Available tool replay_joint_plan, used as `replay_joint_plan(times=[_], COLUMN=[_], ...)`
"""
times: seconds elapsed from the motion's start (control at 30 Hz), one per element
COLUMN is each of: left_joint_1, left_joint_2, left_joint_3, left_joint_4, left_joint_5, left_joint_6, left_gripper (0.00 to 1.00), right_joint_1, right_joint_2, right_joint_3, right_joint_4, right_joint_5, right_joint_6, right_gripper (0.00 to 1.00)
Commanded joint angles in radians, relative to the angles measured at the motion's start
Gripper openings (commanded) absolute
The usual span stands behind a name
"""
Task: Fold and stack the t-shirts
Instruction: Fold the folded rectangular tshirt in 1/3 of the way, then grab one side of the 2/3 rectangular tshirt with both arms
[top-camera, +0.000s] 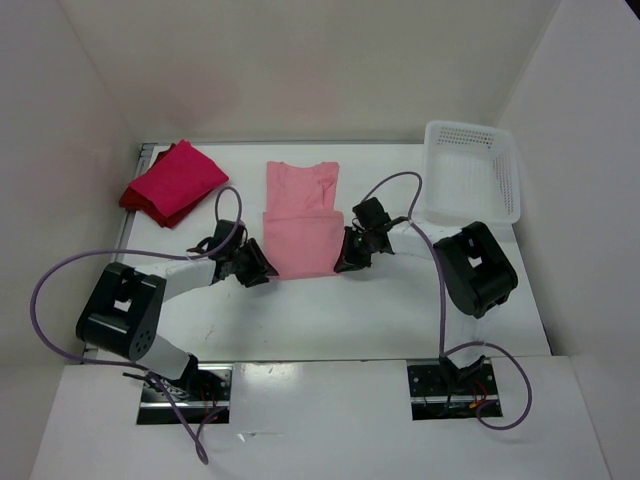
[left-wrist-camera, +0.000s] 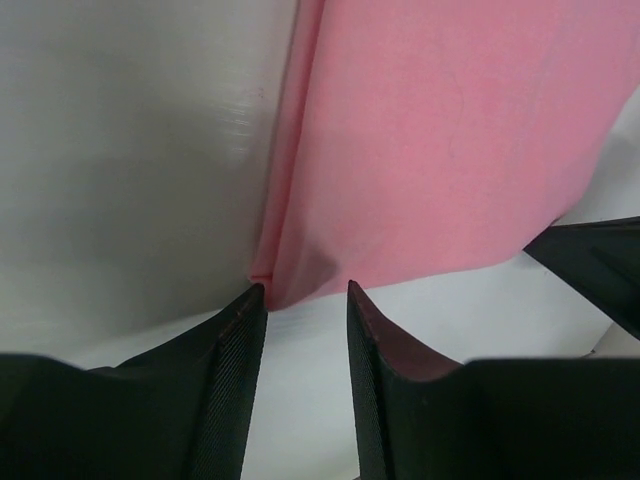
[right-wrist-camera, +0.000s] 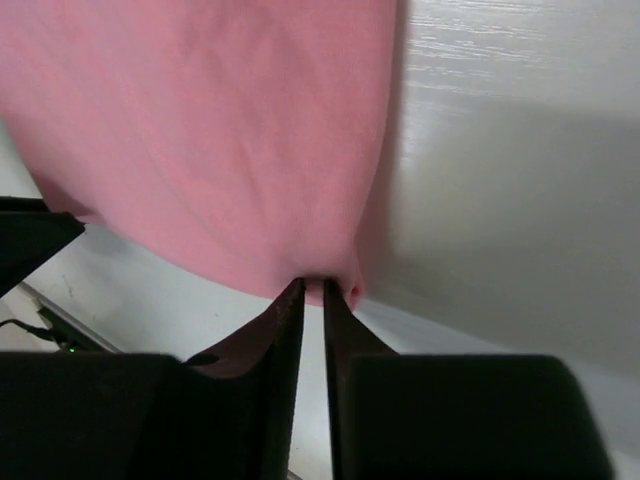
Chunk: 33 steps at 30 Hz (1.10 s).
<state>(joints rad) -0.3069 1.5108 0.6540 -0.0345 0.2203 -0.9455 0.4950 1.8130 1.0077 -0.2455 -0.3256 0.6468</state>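
item: salmon shirt (top-camera: 300, 240), mid frame. left gripper (left-wrist-camera: 305, 292) spread at its corner; right gripper (right-wrist-camera: 313, 288) near-shut, grip unclear. you want both corners level.

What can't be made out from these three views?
1. Right wrist view: whether the right gripper pinches the salmon shirt. Its nearly closed fingertips hide the contact at the corner.
2. Top view: how many shirts make up the red stack. The top layer covers the rest.
3. Left wrist view: the open left gripper faces one shirt corner. The rest of the shirt is cut off by the frame edges.
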Motion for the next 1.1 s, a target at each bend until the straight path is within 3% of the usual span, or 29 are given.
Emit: replay_joint_plan(times=[0.0,0.2,0.3,0.53,0.67,0.7,0.83,0.87,1.07], left_joint_1=[0.0,0.0,0.0,0.0,0.0,0.0,0.0,0.0,0.0], left_joint_2=[0.035,-0.023,-0.034,0.0,0.011,0.011,0.011,0.011,-0.168], left_joint_3=[-0.002,-0.031,-0.031,-0.021,-0.021,-0.021,-0.011,-0.011,-0.024], left_joint_4=[-0.016,-0.028,-0.051,-0.028,-0.019,-0.019,-0.019,-0.033,-0.252], left_joint_5=[-0.058,-0.091,-0.111,-0.095,-0.084,-0.084,-0.064,-0.05,0.085], left_joint_6=[0.016,0.025,0.025,0.045,0.054,0.063,0.083,0.093,0.122], left_gripper=[0.45,0.36,0.36,0.38,0.28,0.22,0.05,0.0,0.0], right_joint_1=[0.008,0.008,0.008,-0.016,-0.016,-0.016,-0.016,-0.016,0.086], right_joint_2=[-0.007,-0.087,-0.044,-0.067,-0.034,-0.02,-0.007,-0.041,-0.292], right_joint_3=[-0.018,-0.055,-0.055,-0.102,-0.092,-0.092,-0.127,-0.141,-0.254], right_joint_4=[0.072,0.054,0.023,0.061,0.075,0.087,0.106,0.106,-0.044], right_joint_5=[0.036,0.086,0.068,0.119,0.066,0.033,0.02,0.02,0.04], right_joint_6=[0.016,0.016,0.016,0.054,0.054,0.054,0.074,0.074,0.132], right_gripper=[0.21,0.58,0.63,0.63,0.39,0.28,0.02,0.0,0.0])
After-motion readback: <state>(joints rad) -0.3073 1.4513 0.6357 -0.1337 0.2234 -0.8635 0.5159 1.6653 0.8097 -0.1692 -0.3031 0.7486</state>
